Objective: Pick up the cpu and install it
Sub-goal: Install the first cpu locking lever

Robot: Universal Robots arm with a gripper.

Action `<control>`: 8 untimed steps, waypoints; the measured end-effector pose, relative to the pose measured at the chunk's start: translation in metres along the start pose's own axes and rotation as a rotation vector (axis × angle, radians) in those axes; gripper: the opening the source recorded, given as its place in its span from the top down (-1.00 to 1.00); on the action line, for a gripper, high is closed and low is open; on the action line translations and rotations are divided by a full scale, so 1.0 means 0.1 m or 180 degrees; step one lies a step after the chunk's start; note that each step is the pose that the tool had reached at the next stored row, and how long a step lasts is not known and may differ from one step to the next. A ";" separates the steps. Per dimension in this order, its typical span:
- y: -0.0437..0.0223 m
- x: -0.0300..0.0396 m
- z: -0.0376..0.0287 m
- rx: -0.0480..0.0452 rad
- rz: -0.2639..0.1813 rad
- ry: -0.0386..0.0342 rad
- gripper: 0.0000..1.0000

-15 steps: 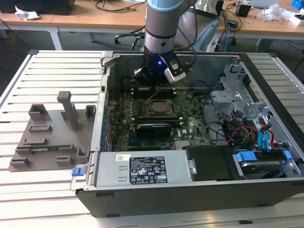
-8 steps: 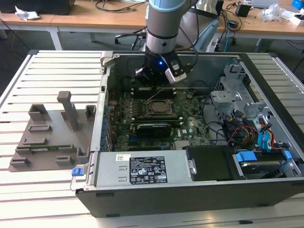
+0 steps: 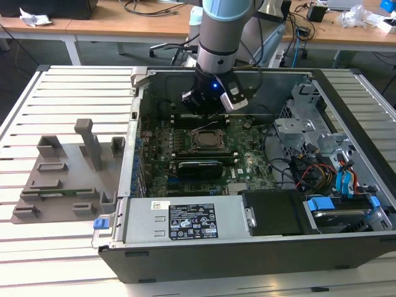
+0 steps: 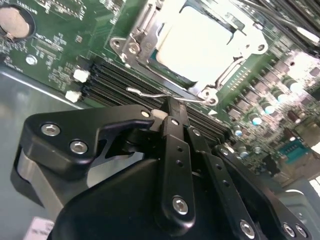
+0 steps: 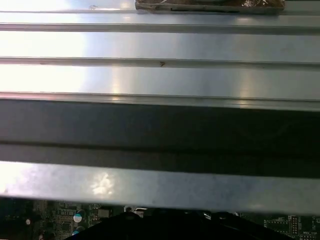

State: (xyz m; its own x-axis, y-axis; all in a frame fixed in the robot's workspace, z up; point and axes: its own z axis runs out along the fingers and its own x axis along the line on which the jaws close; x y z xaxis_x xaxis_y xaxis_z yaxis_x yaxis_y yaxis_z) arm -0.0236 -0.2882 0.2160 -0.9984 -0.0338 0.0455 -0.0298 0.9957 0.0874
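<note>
So your arm is parked over the open computer case (image 3: 346,93), with the gripper (image 3: 207,114) hanging low inside it, just behind the socket frame (image 3: 207,139) on the green motherboard (image 3: 247,164) in the exterior view. In the second wrist view the gripper (image 4: 172,114) has its black fingers (image 4: 176,150) drawn right together at the tips with nothing between them, so it's closed on air. The fingertips sit right by the thin metal lever (image 4: 150,93) at the edge of the socket; can't tell for sure if they're touching it.

The cpu (image 4: 197,42) is already down in the socket, its pale metal top showing bright and flat inside the silver retention frame (image 4: 137,40). From the exterior view you see the cpu (image 3: 206,138) as a small square in the middle of the board, just in front of the gripper.

Around it: the power supply box (image 3: 185,219) with its white label along the near wall of the case, a bundle of coloured cables (image 3: 315,170) on the exterior view's right, and a grey fixture (image 3: 68,173) sitting on the slatted table (image 3: 62,93) on the exterior view's left, right beside the case.
</note>
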 end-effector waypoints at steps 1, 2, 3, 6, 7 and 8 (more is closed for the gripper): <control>-0.002 -0.025 0.016 -0.0001 0.0003 0.0007 0.79; -0.005 -0.057 0.039 -0.0001 0.0006 0.0016 0.79; -0.007 -0.076 0.052 -0.0002 0.0008 0.0020 0.79; -0.011 -0.122 0.078 -0.0002 0.0013 0.0030 0.79; -0.012 -0.135 0.082 -0.0002 0.0014 0.0032 0.79; -0.013 -0.151 0.084 -0.0002 0.0016 0.0034 0.79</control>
State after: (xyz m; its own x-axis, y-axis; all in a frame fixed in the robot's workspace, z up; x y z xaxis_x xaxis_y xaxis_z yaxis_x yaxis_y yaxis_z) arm -0.0089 -0.2883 0.2069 -0.9979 -0.0299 0.0567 -0.0249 0.9958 0.0877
